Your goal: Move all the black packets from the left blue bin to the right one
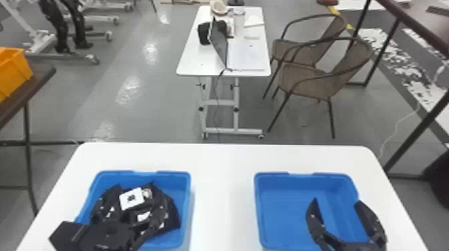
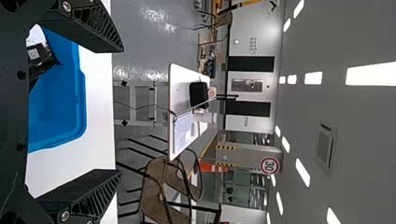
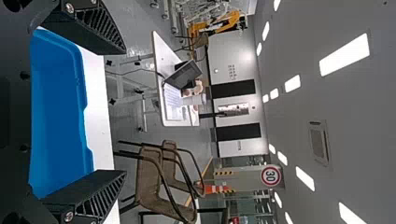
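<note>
Grey floor [image 1: 150,100] beyond white table [image 1: 222,187]; left gripper [image 1: 135,191] over packets [image 1: 173,213] at the table's left, right gripper [image 1: 336,202] at its right, both fingers spread.

Black packets [image 1: 171,207] heaped in left bin [image 1: 181,187]

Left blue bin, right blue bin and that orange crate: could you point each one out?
Left blue bin [image 1: 173,173]: head view, on its far rim.
Right blue bin [image 1: 280,213]: head view, on its bare floor.
Orange crate [image 1: 15,75]: head view, on its side wall.
</note>
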Controlling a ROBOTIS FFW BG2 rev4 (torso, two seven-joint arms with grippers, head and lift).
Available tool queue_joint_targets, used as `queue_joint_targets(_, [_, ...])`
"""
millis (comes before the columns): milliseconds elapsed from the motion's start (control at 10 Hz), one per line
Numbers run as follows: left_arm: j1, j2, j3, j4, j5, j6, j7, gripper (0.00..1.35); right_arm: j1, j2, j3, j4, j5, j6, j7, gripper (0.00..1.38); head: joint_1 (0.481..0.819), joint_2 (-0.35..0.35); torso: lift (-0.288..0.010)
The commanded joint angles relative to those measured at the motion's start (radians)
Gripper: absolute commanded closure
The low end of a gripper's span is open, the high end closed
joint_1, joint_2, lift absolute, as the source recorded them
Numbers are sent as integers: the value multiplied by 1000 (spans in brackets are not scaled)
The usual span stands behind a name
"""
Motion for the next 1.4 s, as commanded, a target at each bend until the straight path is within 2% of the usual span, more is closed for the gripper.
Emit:
queue_joint_targets(0, [0, 3, -1, 0, 2, 1, 0, 98, 0, 1, 0, 1, 0, 0, 0, 98, 695, 17, 0])
queue_joint_targets(700, [-2, 8, -2, 1, 13, 10, -6, 98, 0, 1, 5, 7, -18, 0, 0, 98, 695, 15, 0])
queue_joint_targets(900, [-8, 8, 19, 9, 24, 38, -9, 98, -2, 1, 5, 8, -20, 0, 0, 98, 695, 17, 0])
queue_joint_targets(1000, [-15, 8, 47, 9, 42, 76, -15, 99, -2, 1, 5, 8, -21, 1, 0, 98, 695, 25, 0])
queue_joint_targets(1100, [-37, 8, 81, 18, 90, 158, -69, 113, -2, 1, 5, 8, -21, 1, 0, 98, 695, 33, 0])
queue_joint_targets(1200, [-65, 3, 116, 26, 116, 283, -135, 114, -3, 1, 6, 11, -23, 1, 0, 98, 695, 48, 0])
queue_joint_targets(1300, [-89, -4, 137, 54, 119, 333, -173, 114, -8, 1, 8, 11, -23, 1, 0, 98, 695, 55, 0])
